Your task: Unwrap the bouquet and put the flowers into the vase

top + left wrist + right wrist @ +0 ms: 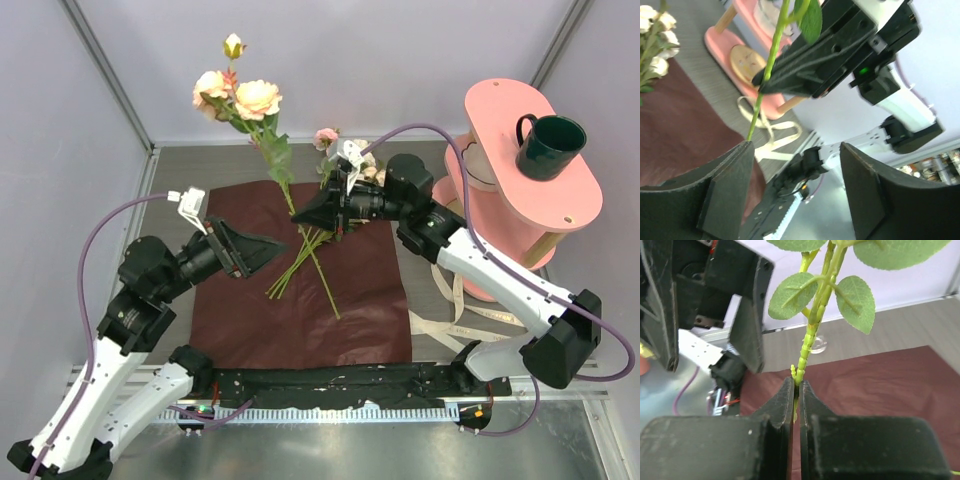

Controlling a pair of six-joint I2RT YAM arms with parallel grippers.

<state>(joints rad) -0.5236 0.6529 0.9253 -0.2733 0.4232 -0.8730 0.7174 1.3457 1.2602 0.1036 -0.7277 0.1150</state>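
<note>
Nearest the right wrist lens, found a thin green stem [809, 340] pinched between the two black fingers of the right tool [795, 390], pressed together with nothing but that stem in the slit. Held it roughly upright, with broad green leaves [857, 300] fanned out above the fingertips. From overhead, saw peach and pink roses [240, 95] at its top, raised above the far side of the desk [190, 165]. Found the left tool [272, 250] pointed toward the right one, tips near each other over the dark red paper [350, 300]. Noted its pads [725, 190] standing well apart with nothing clamped between them, one pad tip just beside the lower length of the stem; could not tell whether touching. Saw the paper spread flat on the desk, with several loose stems [305, 262] crossed on it under both tools and small cream blooms [667, 22] lying on its far part. Spotted cream ribbon [455, 320] looped on the desk off the paper's right edge. Noted a dark green mug [548, 147] upright on top of a pink stand [500, 120] at the far right.
</note>
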